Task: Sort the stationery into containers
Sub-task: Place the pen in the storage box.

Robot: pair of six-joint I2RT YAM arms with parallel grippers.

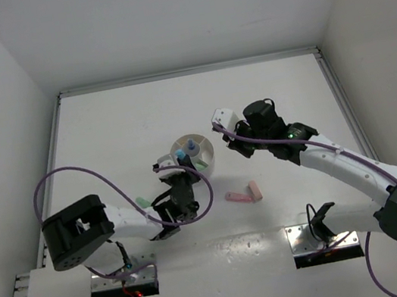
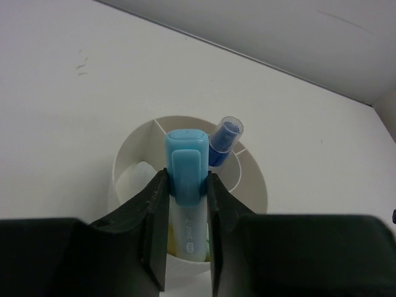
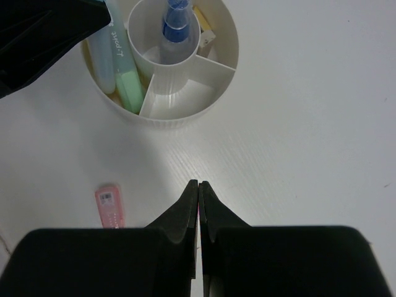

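The round white divided dish (image 1: 203, 145) stands mid-table. My left gripper (image 2: 187, 176) is shut on a light blue highlighter (image 2: 185, 154) that stands tilted in a wedge compartment of the dish (image 2: 250, 170). A dark blue pen (image 2: 223, 139) stands in the centre cup. In the right wrist view the dish (image 3: 185, 108) holds the light blue highlighter (image 3: 111, 52), a mint green bar (image 3: 130, 90), the blue pen (image 3: 176, 21) and a beige block (image 3: 205, 40). My right gripper (image 3: 198, 185) is shut and empty above the table, right of the dish. A pink bar (image 3: 110, 207) lies near it.
Two pink bars (image 1: 239, 196) (image 1: 255, 189) lie on the table in front of the dish. A mint green bar (image 1: 143, 202) lies beside the left arm. The left gripper (image 3: 43, 28) fills the right wrist view's top left corner. White walls enclose the table.
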